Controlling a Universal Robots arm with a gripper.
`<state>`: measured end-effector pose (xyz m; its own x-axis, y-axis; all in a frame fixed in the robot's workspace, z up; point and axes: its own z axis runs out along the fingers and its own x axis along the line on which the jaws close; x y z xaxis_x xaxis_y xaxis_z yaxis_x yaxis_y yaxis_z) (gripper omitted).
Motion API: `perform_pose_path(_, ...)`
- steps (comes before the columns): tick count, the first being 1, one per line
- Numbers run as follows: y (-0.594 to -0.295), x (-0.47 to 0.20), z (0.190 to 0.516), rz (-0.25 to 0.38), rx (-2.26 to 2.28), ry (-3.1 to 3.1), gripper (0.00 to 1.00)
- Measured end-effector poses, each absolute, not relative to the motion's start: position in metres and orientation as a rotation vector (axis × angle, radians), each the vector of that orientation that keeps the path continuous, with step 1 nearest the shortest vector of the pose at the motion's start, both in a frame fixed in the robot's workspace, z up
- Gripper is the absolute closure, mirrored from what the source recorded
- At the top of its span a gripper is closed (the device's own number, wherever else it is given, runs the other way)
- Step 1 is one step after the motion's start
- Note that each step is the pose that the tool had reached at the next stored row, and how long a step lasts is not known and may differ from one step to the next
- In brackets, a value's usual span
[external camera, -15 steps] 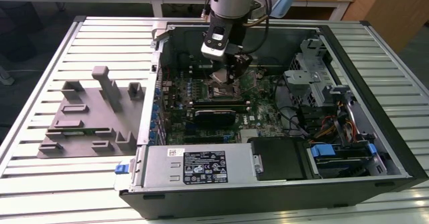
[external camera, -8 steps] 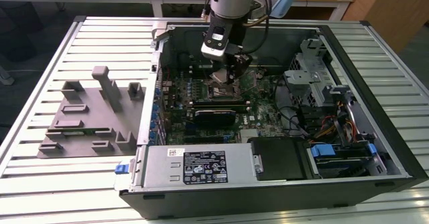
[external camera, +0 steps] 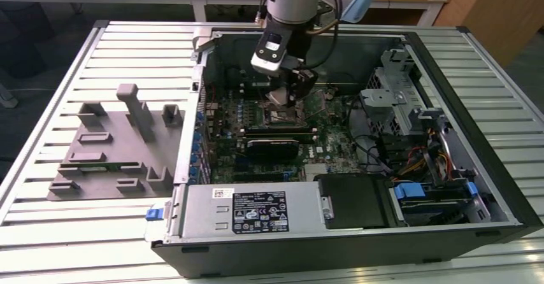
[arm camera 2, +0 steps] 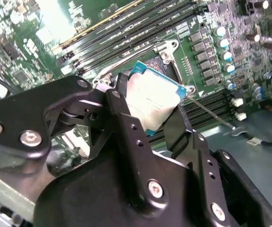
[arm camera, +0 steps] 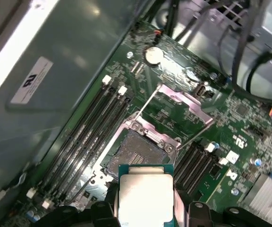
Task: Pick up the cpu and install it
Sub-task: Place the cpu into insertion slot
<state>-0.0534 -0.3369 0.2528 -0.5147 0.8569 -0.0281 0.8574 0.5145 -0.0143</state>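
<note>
1. Slatted metal tabletop (external camera: 51,74) fills the exterior view. On it we see an open computer case (external camera: 501,188) lying on its side, with a grey plastic fixture (external camera: 102,163) on the exterior view's left. The arm reaches down into the case, and its gripper (external camera: 287,96) hangs just above the motherboard's socket (external camera: 281,115).

2. In the second wrist view we see the cpu (arm camera 2: 155,101) pinched between the two black fingers (arm camera 2: 122,109). The jaws are closed only as far as the chip's width and bear on two opposite edges. The chip sits tilted over the board, with the memory slots (arm camera 2: 126,28) beyond it.

3. In the first wrist view the socket lies open and its load plate (arm camera: 183,101) is swung up. The cpu (arm camera: 145,196) is held in the gripper (arm camera: 148,210) near the socket's edge, and we judge it not yet seated.

4. We judge the chip light, thin and rigid. Its metal lid looks smooth and could slip, and its underside is probably delicate. The thin rim edges, where the fingers now sit, look like the safe place to hold it.
</note>
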Motion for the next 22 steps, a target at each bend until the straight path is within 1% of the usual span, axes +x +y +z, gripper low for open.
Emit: perform_pose_path(22, -0.3369, -0.0534, 0.2518, -0.038, 1.967, 2.426, 0.45)
